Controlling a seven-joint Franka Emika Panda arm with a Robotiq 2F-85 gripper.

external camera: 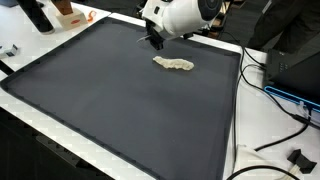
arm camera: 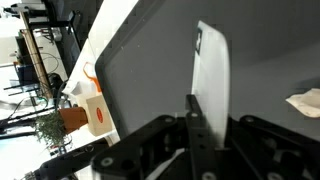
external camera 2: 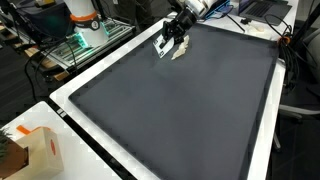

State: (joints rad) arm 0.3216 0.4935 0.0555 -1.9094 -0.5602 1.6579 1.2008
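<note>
A crumpled beige cloth [external camera: 173,64] lies on the dark mat [external camera: 120,100] near its far edge; it also shows as the cloth [external camera 2: 180,52] and at the right edge of the wrist view as the cloth [arm camera: 305,102]. My gripper [external camera: 153,41] hangs just above the mat beside the cloth, apart from it. In the wrist view the gripper [arm camera: 200,105] has its jaws drawn together on a thin white flat piece [arm camera: 212,70], which sticks out well past the dark fingertip [arm camera: 190,103]. The second finger is hidden behind that piece.
The mat [external camera 2: 180,110] has a dark border. An orange-and-white box [external camera 2: 40,150] stands off one corner, seen too as the box [arm camera: 95,115]. Cables [external camera: 272,95] run along one side. A laptop and clutter [external camera: 45,14] crowd the far corner, and lit equipment [external camera 2: 85,30] stands behind.
</note>
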